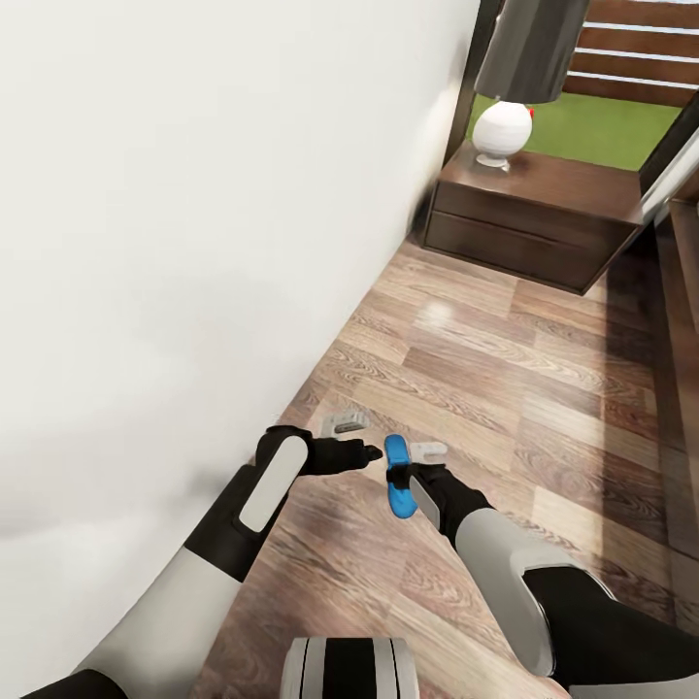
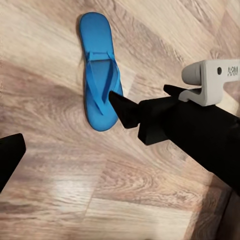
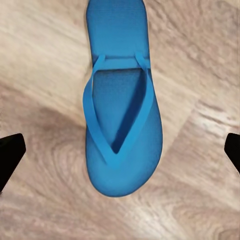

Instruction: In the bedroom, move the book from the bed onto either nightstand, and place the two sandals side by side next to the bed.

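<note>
Hovering over a blue sandal [image 3: 122, 115] on the wooden floor [image 1: 505, 388] — both arms are held low beside the bed [image 1: 175, 243].

The right gripper [image 3: 120, 150] is spread wide, its fingertips [image 3: 10, 155] either side of the sandal and clear of it. The left gripper [image 1: 374, 451] is seen close alongside; open or closed cannot be told. One sandal is seen, flat near the bed's edge — the nightstand [image 1: 534, 218], carrying a lamp [image 1: 505, 126], stands well beyond.

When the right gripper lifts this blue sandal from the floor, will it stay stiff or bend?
The sandal looks thin and flat, so it may droop if gripped at one end. Its slim straps probably flex easily. Lying flat on the wood floor, it seems unlikely to roll.
</note>
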{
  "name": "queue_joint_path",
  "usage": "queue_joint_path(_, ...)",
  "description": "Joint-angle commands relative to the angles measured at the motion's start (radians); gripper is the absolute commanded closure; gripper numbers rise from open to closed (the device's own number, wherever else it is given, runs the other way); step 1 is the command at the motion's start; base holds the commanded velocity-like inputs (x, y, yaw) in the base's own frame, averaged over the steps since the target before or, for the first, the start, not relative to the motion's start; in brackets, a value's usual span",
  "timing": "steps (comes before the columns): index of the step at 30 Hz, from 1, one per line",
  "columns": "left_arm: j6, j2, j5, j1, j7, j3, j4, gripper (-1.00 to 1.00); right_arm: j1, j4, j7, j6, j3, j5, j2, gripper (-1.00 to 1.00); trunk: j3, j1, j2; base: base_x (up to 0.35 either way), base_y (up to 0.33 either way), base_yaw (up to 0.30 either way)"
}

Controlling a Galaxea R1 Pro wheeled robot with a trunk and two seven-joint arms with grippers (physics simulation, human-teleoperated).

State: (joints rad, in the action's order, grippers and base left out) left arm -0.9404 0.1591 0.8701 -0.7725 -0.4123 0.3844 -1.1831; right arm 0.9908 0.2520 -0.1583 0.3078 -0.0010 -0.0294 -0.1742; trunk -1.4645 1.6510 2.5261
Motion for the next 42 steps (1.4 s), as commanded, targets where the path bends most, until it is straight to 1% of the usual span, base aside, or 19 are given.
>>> queue_joint_path(1, -0.001, -0.001, 0.009, 0.000, -0.011, 0.001, -0.001, -1.00, 0.000, 0.002, -0.003, 0.004, 0.000, -0.003, 0.000, -1.00, -0.001, 0.000, 0.000, 0.000, 0.000, 0.000)
queue_joint_path(5, 0.003, -0.005, 0.005, 0.004, -0.009, -0.002, -0.005, -1.00, 0.000, 0.002, -0.003, -0.001, 0.000, -0.003, 0.000, -1.00, -0.001, 0.000, 0.000, 0.036, 0.000, 0.000)
queue_joint_path(12, 0.008, -0.010, 0.002, 0.010, -0.014, -0.002, -0.015, -1.00, -0.001, 0.001, -0.003, -0.004, -0.001, -0.003, 0.000, -1.00, -0.001, 0.000, 0.000, 0.192, 0.000, 0.000)
queue_joint_path(21, 0.007, -0.006, 0.003, 0.006, -0.012, -0.001, -0.019, -1.00, -0.002, 0.001, -0.003, -0.004, -0.001, -0.003, 0.000, -1.00, -0.001, 0.000, 0.000, 0.079, 0.000, 0.000)
queue_joint_path(22, 0.006, -0.006, 0.003, 0.005, -0.012, -0.001, -0.024, -1.00, -0.002, 0.001, -0.003, -0.004, -0.001, -0.003, 0.000, -1.00, -0.001, 0.000, 0.000, 0.028, 0.000, 0.000)
queue_joint_path(25, 0.004, -0.008, 0.002, 0.009, -0.023, 0.000, -0.077, -1.00, -0.003, 0.001, -0.003, -0.004, -0.001, -0.003, 0.000, -1.00, -0.001, 0.000, 0.000, 0.015, 0.000, 0.000)
queue_joint_path(26, 0.004, -0.008, 0.002, 0.009, -0.023, 0.000, -0.077, -1.00, -0.003, 0.001, -0.003, -0.004, -0.001, -0.003, 0.000, -1.00, -0.001, 0.000, 0.000, 0.011, 0.000, 0.000)
queue_joint_path(30, 0.004, -0.010, 0.002, 0.024, -0.064, 0.000, -0.120, -1.00, -0.004, 0.001, -0.003, -0.004, 0.000, -0.003, 0.000, -1.00, -0.001, 0.000, 0.000, 0.007, 0.000, 0.000)
queue_joint_path(31, 0.004, -0.010, 0.002, 0.024, -0.064, 0.000, -0.120, -1.00, -0.004, 0.001, -0.003, -0.004, 0.000, -0.003, 0.000, -1.00, -0.001, 0.000, 0.000, 0.005, 0.000, 0.000)
queue_joint_path(34, 0.006, -0.010, 0.001, 0.033, -0.101, 0.000, -0.134, -1.00, -0.004, 0.001, -0.003, -0.004, 0.001, -0.003, 0.000, -1.00, -0.001, 0.000, 0.000, 0.003, 0.000, 0.000)
queue_joint_path(35, 0.006, -0.010, 0.001, 0.033, -0.101, 0.000, -0.134, -1.00, -0.004, 0.001, -0.003, -0.004, 0.001, -0.003, 0.000, -1.00, -0.001, 0.000, 0.000, 0.002, 0.000, 0.000)
queue_joint_path(42, 0.007, -0.011, 0.000, 0.041, -0.163, 0.001, -0.144, -1.00, -0.004, 0.001, -0.003, -0.004, 0.001, -0.003, 0.000, -1.00, -0.001, 0.000, 0.000, 0.001, 0.000, 0.000)
